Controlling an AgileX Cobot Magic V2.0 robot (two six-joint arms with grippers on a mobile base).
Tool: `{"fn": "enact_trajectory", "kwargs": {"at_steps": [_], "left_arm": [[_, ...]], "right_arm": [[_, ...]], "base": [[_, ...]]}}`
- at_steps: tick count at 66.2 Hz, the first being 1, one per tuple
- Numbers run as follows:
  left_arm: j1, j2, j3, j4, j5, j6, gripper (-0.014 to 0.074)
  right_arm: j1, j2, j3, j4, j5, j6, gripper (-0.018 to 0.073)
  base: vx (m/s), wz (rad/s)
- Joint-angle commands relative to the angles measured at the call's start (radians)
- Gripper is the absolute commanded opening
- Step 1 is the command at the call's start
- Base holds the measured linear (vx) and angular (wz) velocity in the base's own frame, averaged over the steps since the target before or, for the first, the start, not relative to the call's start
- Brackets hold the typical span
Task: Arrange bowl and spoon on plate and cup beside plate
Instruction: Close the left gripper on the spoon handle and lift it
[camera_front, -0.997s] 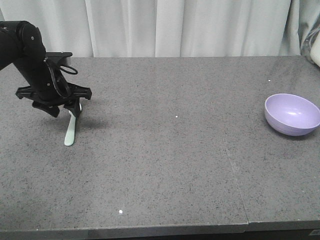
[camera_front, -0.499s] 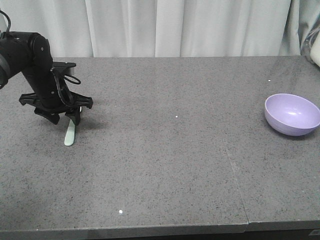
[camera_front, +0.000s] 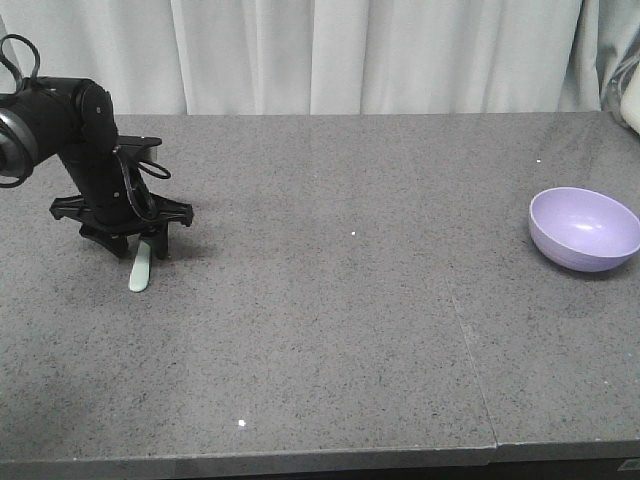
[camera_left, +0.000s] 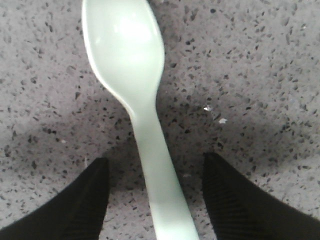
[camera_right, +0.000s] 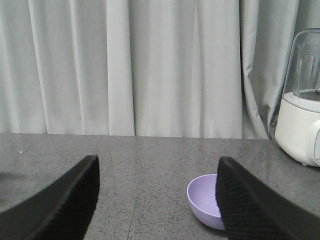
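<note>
Front view, far left of frame: left gripper (camera_front: 130, 243) lowered to the grey speckled table (camera_front: 330, 330). Contact of the tips with the surface not discernible. Jaws spread, nothing clamped. Spoon (camera_front: 140, 270) flat on the table right beneath it, pale mint, one end sticking out toward the lower edge of the frame, the rest hidden under the black fingers.

Left wrist view: spoon (camera_left: 142, 130) hollow side up, head at top of frame, handle running down the centre to the bottom edge. Left gripper (camera_left: 155, 162) astride the handle, one finger (camera_left: 75, 205) at lower left, the other at lower right. Strip of bare table visible between each finger and the handle; no touch.

Front view, right edge, mid-height: bowl (camera_front: 584, 228), lavender, upright on the table, well apart from the spoon.

Right wrist view: right gripper (camera_right: 157, 160) spread wide above the table, gap between the jaws free. Bowl (camera_right: 202, 202) at lower right of centre, partly covered by the right-hand finger. Pale curtain (camera_right: 150, 65) across the background. White appliance with clear jar (camera_right: 302, 115) at the right edge.
</note>
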Motion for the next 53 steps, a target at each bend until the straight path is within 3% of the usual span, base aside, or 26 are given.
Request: {"fn": "enact_trajectory", "kwargs": {"at_steps": [1,8,17,36,46,53], "left_arm": [[-0.004,-0.014,-0.013,-0.017,0.011,-0.013,0.0359],[-0.004,-0.013,-0.013,-0.013,0.011,-0.010,0.0243],[-0.006,-0.013,-0.013,-0.013,0.011,0.001,-0.0003],[-0.025,-0.075,-0.016,-0.023,0.007,0.017,-0.0008],[-0.025,-0.178,-0.016,-0.023,-0.008,0.017,-0.0008],[-0.025,-0.283,-0.016,-0.028,-0.050,0.022,-0.0008]], "right_arm": [[-0.007,0.024,-0.028,0.007,-0.068,-0.004,0.0494],[-0.007,0.024,-0.028,0.007,-0.068,-0.004,0.0494],[-0.007,0.024,-0.028,0.007,-0.068,-0.004,0.0494],[-0.007,0.025,-0.028,0.006,-0.068,0.004,0.0489],[-0.007,0.072,-0.058,-0.031,-0.066,0.098,0.0475],[-0.007,0.157,-0.133,-0.114,-0.037,0.174,0.0473]], "base": [[0.00,0.00],[0.00,0.00],[0.00,0.00],[0.00,0.00],[0.00,0.00],[0.00,0.00]]}}
